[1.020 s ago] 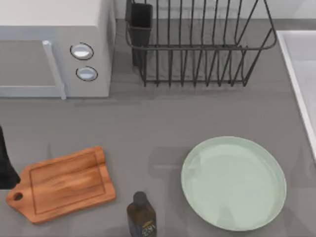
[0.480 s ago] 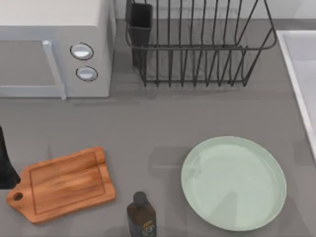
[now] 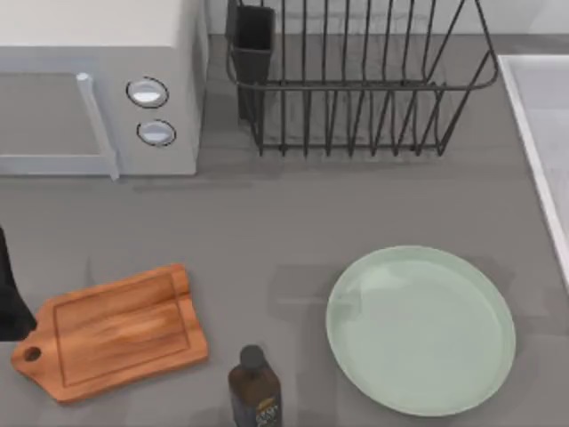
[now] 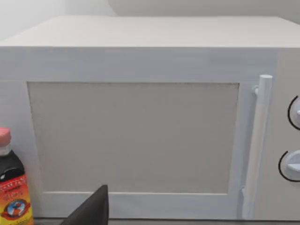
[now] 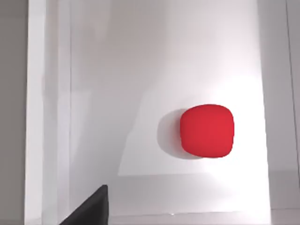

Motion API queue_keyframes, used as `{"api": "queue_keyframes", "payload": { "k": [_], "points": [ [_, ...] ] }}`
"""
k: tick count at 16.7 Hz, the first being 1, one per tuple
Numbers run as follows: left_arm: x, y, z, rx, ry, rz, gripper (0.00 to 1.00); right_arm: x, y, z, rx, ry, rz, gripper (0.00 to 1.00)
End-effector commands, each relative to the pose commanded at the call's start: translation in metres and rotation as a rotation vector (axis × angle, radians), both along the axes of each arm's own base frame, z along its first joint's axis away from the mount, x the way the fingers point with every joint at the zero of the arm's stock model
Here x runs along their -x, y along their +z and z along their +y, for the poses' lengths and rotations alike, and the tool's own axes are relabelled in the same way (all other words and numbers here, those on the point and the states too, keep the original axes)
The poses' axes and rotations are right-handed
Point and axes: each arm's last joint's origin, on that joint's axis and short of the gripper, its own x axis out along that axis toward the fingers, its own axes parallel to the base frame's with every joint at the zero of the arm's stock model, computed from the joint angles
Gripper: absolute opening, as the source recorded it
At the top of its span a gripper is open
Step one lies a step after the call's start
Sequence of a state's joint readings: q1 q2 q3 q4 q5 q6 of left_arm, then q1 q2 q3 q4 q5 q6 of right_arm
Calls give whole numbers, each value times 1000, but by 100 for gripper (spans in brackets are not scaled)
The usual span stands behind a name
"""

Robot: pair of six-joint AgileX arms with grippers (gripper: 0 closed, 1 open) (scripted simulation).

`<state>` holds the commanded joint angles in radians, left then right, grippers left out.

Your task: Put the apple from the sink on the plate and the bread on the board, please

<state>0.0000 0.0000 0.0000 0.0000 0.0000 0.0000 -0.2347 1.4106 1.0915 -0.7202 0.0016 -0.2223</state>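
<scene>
The red apple [image 5: 207,131] lies on the pale floor of the sink [image 5: 117,61], seen from above in the right wrist view. A dark part of my right gripper [image 5: 91,208] hangs above the basin, off to one side of the apple and clear of it. In the top view the sink's rim [image 3: 526,133] runs along the right edge. The mint-green plate [image 3: 420,329] sits bare at the front right. At the front left the wooden board [image 3: 111,331] lies bare too. The bread is out of view. My left arm [image 3: 7,298] is parked at the left edge, beside the board.
A white microwave [image 3: 98,84] fills the back left, and the left wrist view faces its door [image 4: 133,138]. A black wire dish rack [image 3: 356,80] stands at the back centre. One dark bottle [image 3: 254,387] stands at the front between board and plate; another, pink-capped [image 4: 11,187], is near the microwave.
Faint shadows over the plate's lower part and the counter to its right have faded. Nothing on the counter has moved, and the left arm is still.
</scene>
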Motion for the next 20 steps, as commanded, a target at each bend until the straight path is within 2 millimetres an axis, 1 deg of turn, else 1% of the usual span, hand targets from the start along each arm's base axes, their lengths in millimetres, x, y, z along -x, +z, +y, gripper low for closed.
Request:
{"api": "queue_keyframes", "payload": {
  "k": [2, 4, 6, 8, 11, 17, 18, 20],
  "points": [
    [0, 0, 0, 0, 0, 0, 100, -35, -17, -18, -25, -4, 149, 100],
    [0, 0, 0, 0, 0, 0, 100, -63, -40, -35, -54, -5, 280, 100],
    [0, 0, 0, 0, 0, 0, 100, -83, -63, -50, -82, -5, 385, 100],
    [0, 0, 0, 0, 0, 0, 100, -97, -81, -61, -105, -4, 460, 100],
    [0, 0, 0, 0, 0, 0, 100, -105, -95, -69, -124, -3, 513, 100],
    [0, 0, 0, 0, 0, 0, 100, -106, -97, -67, -123, 1, 516, 100],
    [0, 0, 0, 0, 0, 0, 100, -107, -102, -68, -124, 1, 517, 100],
    [0, 0, 0, 0, 0, 0, 100, -110, -121, -69, -125, 1, 521, 100]
  ]
}}
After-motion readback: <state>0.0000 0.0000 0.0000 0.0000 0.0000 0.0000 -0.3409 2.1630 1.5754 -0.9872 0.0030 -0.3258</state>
